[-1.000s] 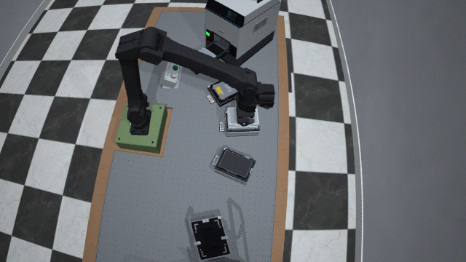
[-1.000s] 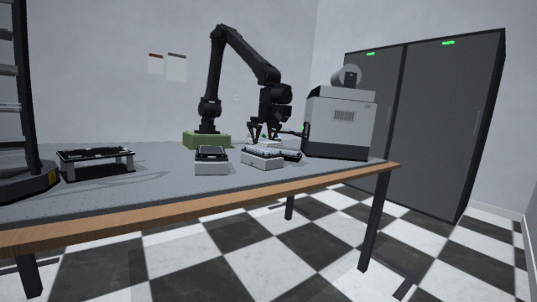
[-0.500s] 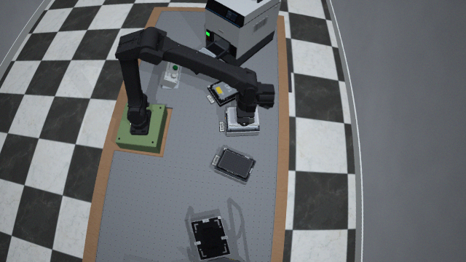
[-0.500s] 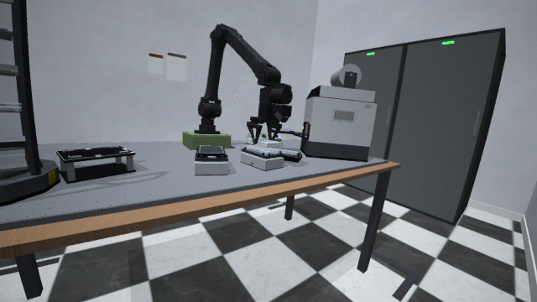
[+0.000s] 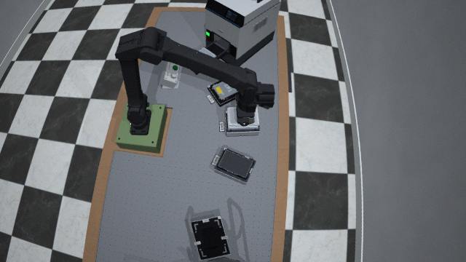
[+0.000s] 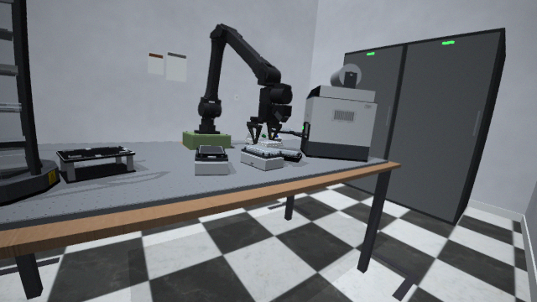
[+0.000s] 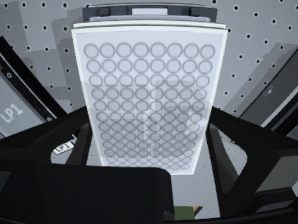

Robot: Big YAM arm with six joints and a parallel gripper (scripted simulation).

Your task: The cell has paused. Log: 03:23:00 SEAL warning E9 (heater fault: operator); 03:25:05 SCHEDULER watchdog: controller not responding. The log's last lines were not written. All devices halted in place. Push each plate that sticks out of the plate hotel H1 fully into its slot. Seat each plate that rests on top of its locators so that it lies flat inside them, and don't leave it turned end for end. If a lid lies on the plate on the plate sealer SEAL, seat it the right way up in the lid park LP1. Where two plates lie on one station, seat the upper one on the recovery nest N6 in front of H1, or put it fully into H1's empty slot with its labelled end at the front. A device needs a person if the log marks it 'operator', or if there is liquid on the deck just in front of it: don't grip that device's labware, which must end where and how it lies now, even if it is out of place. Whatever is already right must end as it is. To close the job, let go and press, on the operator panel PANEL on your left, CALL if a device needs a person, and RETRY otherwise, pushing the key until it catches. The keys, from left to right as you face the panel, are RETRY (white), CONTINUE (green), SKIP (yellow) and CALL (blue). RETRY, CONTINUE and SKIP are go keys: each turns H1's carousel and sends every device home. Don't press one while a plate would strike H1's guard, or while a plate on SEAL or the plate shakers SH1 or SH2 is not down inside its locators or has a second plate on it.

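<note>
My gripper (image 5: 245,121) (image 6: 263,141) (image 7: 149,111) is shut on a clear-topped white well plate (image 6: 268,143) (image 7: 149,60), with one finger at each long side. The plate hangs a little above a low white station (image 5: 242,133) (image 6: 262,162). Another plate (image 6: 259,150) appears to lie on that station. The held plate hides most of it in the wrist view. The lid park LP1 (image 5: 228,97) (image 7: 10,112) is close beside. The sealer (image 5: 223,33) (image 6: 341,122) has a pale thing (image 5: 207,52) at its front. The panel (image 5: 170,78) shows a green key; the arm hides part of it.
A second low station (image 6: 211,169) carries a dark plate (image 5: 236,164) (image 6: 211,150). The raised black nest (image 5: 211,238) (image 6: 96,153) stands in front of the hotel (image 6: 27,92), whose dark guard post rises at the left. The green arm base (image 5: 158,127) (image 6: 206,140) stands at the table's side.
</note>
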